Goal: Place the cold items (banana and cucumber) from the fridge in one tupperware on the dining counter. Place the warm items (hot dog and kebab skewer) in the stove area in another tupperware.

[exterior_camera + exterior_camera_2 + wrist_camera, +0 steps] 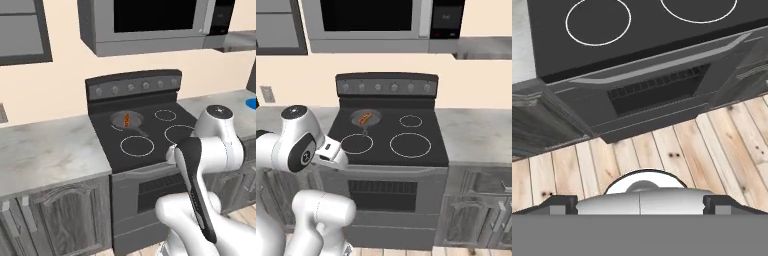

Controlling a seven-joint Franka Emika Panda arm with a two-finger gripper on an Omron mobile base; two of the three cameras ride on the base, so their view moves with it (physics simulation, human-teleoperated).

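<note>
Facing: we look at the stove (150, 135)
Pan (366, 119): back left burner, hot dog (364, 119) inside
Gripper (640, 204): spread wide, holding nothing, above wood floor (677, 150)

base views flanking stove (145, 135)

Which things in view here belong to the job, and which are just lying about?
Job:
- hot dog in the pan on the stove
- gripper, jaws open, holding nothing

Lying about:
- microwave
- blue item on the counter
</note>
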